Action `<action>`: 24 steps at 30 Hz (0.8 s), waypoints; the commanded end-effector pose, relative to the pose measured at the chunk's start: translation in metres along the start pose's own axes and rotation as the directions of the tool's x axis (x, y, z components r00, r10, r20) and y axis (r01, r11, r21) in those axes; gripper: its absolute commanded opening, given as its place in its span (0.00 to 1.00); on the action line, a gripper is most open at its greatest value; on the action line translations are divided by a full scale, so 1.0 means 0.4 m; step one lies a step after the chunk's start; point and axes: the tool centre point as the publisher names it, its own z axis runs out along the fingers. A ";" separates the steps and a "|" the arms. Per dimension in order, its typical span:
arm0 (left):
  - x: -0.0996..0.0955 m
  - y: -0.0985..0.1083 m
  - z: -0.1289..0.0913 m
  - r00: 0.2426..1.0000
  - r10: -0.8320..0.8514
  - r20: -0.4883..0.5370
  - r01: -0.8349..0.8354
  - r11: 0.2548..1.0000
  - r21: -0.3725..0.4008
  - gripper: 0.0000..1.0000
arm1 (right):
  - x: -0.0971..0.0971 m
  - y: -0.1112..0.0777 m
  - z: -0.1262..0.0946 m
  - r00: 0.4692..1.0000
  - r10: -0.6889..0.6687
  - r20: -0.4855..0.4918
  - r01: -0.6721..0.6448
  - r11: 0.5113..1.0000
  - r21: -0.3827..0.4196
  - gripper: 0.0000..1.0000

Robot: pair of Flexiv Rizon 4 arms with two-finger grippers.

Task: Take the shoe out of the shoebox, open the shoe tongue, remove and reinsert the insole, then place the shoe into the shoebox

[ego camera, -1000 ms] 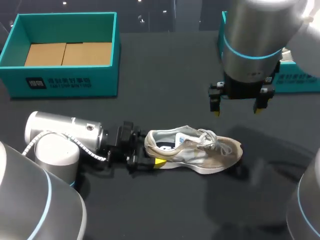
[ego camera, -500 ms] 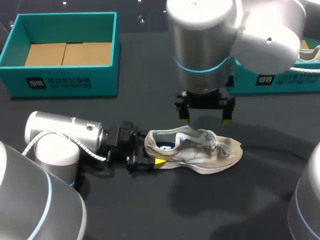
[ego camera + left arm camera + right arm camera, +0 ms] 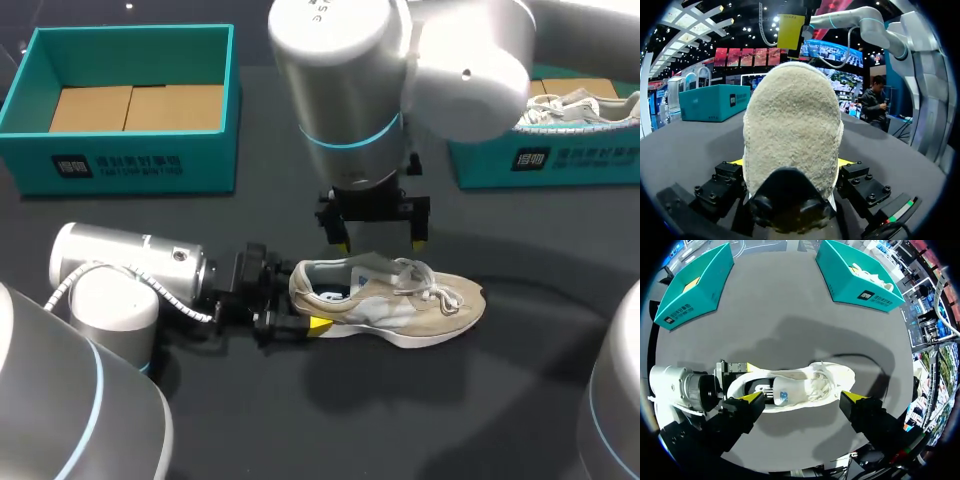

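A beige sneaker [image 3: 400,300] lies on its sole on the dark table, toe to the right, white laces loose. My left gripper [image 3: 295,300] lies low on the table and is shut on the shoe's heel. In the left wrist view the fuzzy heel [image 3: 790,125] fills the space between the fingers of the left gripper [image 3: 790,162], whose tips touch both sides. My right gripper [image 3: 381,242] hangs open just above the shoe's opening and tongue, holding nothing. In the right wrist view the shoe [image 3: 800,387] lies under the right gripper [image 3: 804,398], between its wide-apart yellow tips.
An empty teal shoebox [image 3: 130,165] with a cardboard floor stands at the back left. A second teal box [image 3: 540,160] at the back right holds another sneaker [image 3: 575,105]. Both boxes also show in the right wrist view: empty box [image 3: 695,300], second box [image 3: 855,280].
My right arm has swung left from near the right box and come down over the shoe. The left gripper and the shoe have stayed in place.
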 end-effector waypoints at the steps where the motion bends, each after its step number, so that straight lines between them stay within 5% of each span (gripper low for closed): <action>1: -0.001 0.003 -0.002 1.000 0.000 0.000 0.000 1.000 0.001 0.00 | 0.098 -0.026 0.035 0.980 0.078 0.183 -0.076 0.997 -0.017 1.00; 24: -0.001 0.003 -0.002 1.000 0.000 0.000 0.000 1.000 0.001 0.00 | 0.125 -0.036 0.156 0.938 0.127 0.321 -0.117 0.992 -0.051 1.00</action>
